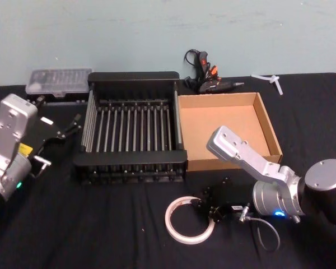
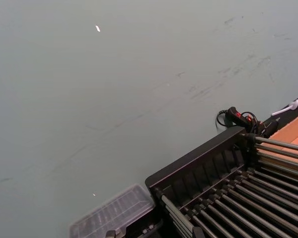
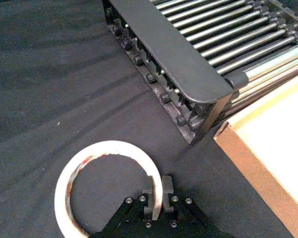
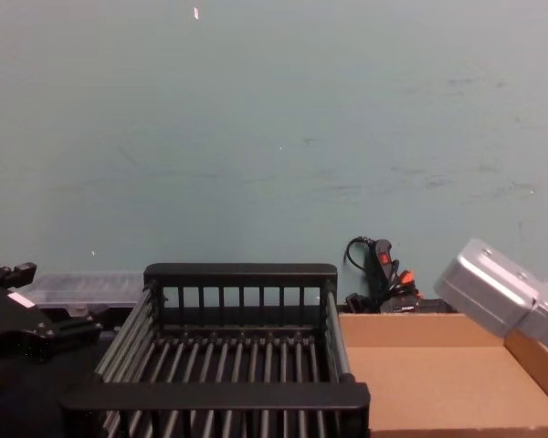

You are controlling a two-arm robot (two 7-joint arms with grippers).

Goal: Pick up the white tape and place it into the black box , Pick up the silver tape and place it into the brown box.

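The white tape (image 1: 169, 223) lies flat on the black cloth in front of the black box (image 1: 129, 157). My right gripper (image 1: 205, 208) reaches in from the right and is shut on the ring's band, one finger inside and one outside, as the right wrist view shows (image 3: 158, 197) on the white tape (image 3: 62, 183). The black box (image 3: 174, 54) stands empty, with the empty brown box (image 1: 271, 131) touching its right side. The silver tape is out of view. My left gripper (image 1: 74, 125) hangs idle at the left of the black box.
A clear plastic case (image 1: 59, 81) sits left of the black box at the back. A black and orange tool (image 1: 206, 74) with a cable lies behind the brown box. A white strip (image 1: 271, 79) lies at the back right. Black cloth covers the table.
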